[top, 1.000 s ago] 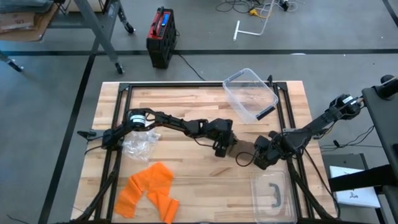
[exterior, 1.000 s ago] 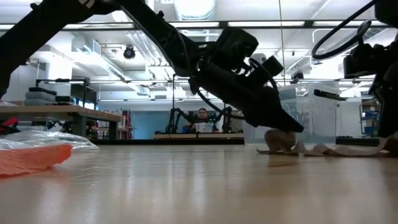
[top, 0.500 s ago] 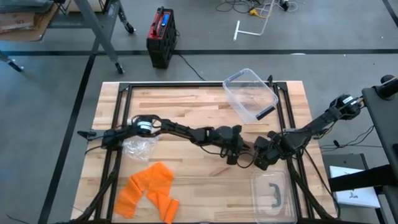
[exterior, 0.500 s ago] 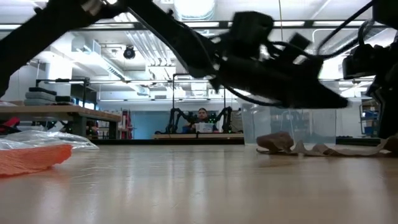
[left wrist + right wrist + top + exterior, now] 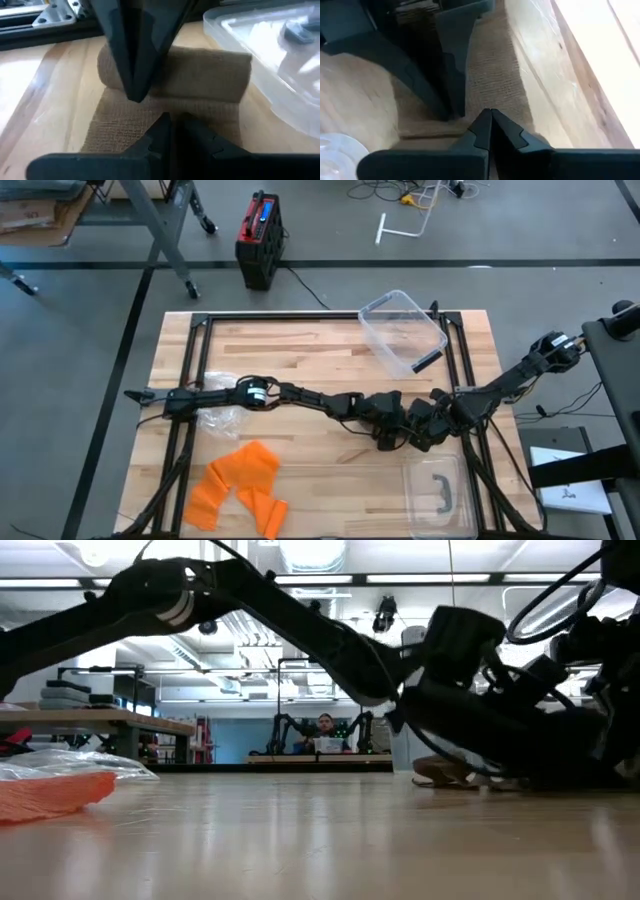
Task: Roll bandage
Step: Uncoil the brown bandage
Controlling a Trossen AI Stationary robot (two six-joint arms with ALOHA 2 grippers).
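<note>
— Near the table's right-hand side, what are you seeing from your station?

— I'm looking at the tan woven elastic bandage [image 5: 175,82], partly wound into a roll and lying on the pale wooden slatted table [image 5: 300,350], with a loose tail spreading flat toward the left wrist camera. The roll is sitting just beside the clear plastic lid [image 5: 280,65].

— Where is the left gripper sitting?

— I'm watching the left gripper [image 5: 392,432] reaching far across from the left, low over the bandage. Its fingers [image 5: 165,135] are pressing almost together with only a sliver between them, resting on the flat tail in front of the roll. I cannot tell whether any fabric is pinched in that sliver.

— And the right one?

— I'm seeing the right gripper [image 5: 424,428] meeting it nose to nose at the same spot. Its jaws are clenched tight, tips [image 5: 487,125] pointing down at the bandage strip, and nothing is showing between them.

— How does it look from table height?

— I'm getting both dark arms crowding the right of the low view, with a bit of tan bandage [image 5: 445,772] peeking out beneath them.

— Anything else on the table?

— I'm noting a clear plastic tub [image 5: 403,330] tilted at the far edge, orange fabric strips [image 5: 240,485] heaped at the near left, and a crumpled clear plastic bag [image 5: 222,415] just beyond them. A person [image 5: 325,735] is sitting far back in the room.
</note>
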